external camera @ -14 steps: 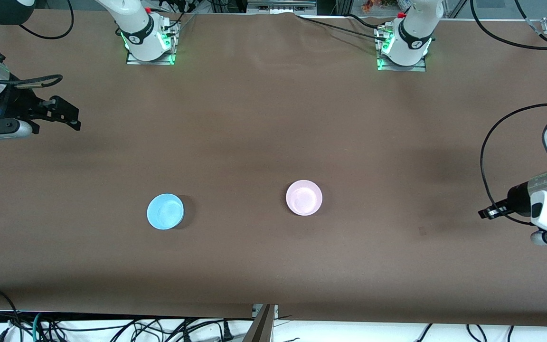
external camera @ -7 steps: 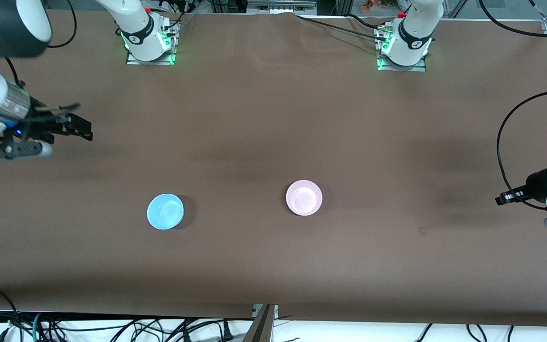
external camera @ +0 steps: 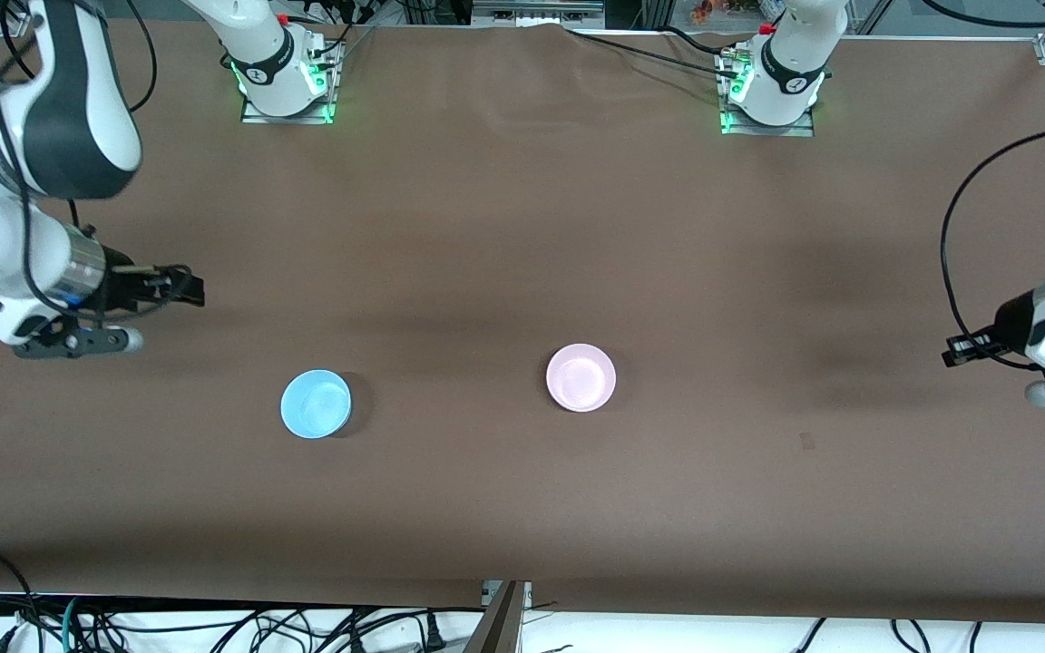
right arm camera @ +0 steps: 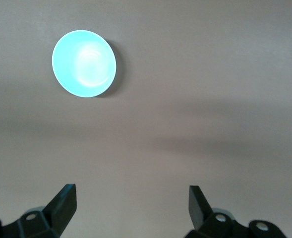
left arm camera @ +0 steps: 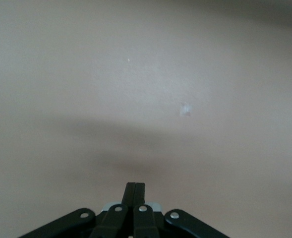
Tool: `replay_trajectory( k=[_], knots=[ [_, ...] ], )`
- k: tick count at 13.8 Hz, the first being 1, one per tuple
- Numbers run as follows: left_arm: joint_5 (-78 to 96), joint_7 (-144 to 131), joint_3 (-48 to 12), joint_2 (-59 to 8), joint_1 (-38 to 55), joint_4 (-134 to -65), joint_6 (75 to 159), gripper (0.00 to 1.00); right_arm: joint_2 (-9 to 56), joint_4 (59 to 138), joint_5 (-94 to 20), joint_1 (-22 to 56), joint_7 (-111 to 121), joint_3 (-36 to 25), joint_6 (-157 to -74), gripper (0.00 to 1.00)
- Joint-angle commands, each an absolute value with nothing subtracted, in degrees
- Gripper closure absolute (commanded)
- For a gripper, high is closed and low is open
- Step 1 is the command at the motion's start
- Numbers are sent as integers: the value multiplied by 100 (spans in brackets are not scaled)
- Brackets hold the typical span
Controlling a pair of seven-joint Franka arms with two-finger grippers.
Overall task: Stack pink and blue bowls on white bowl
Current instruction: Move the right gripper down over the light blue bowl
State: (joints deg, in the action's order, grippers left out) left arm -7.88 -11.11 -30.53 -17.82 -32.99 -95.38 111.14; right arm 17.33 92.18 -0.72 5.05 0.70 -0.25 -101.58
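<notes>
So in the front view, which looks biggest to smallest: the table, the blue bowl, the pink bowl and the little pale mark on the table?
1. Table, by far the biggest.
2. Blue bowl and pink bowl: they look the same size, so no ranking between them.
3. Pale mark, the smallest.

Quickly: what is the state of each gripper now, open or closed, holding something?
Left gripper: closed, holding nothing, over bare table.
Right gripper: open, empty, near the blue bowl.

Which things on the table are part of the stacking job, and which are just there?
Job: blue bowl, pink bowl; no white bowl in view. Right gripper open, over the table near the blue bowl; left gripper shut, moving at its end.
Just there: nothing else but cables.
</notes>
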Motion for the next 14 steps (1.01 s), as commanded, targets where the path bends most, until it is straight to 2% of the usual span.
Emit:
replay_trajectory(
  k=[1,8,11,12,14],
  knots=[
    [-642,-1169,-3199,-1048,-3349,-10115,11004,100,2344,9097,-105,711,-44,9,-10702,0],
    [-589,-1265,-3480,25,-3349,-11029,10978,100,3576,9114,-167,765,-105,9,-12574,1],
    [-141,-1266,-3472,281,-3357,-11188,10986,100,3928,9027,-588,765,-88,9,-12814,2],
    [-141,-1266,-3472,290,-3366,-11197,10978,98,4007,8931,-598,773,-88,9,-12832,3],
    [-141,-1231,-3472,316,-3384,-11197,10978,78,4113,8825,-606,765,-97,9,-12841,7]
  ],
)
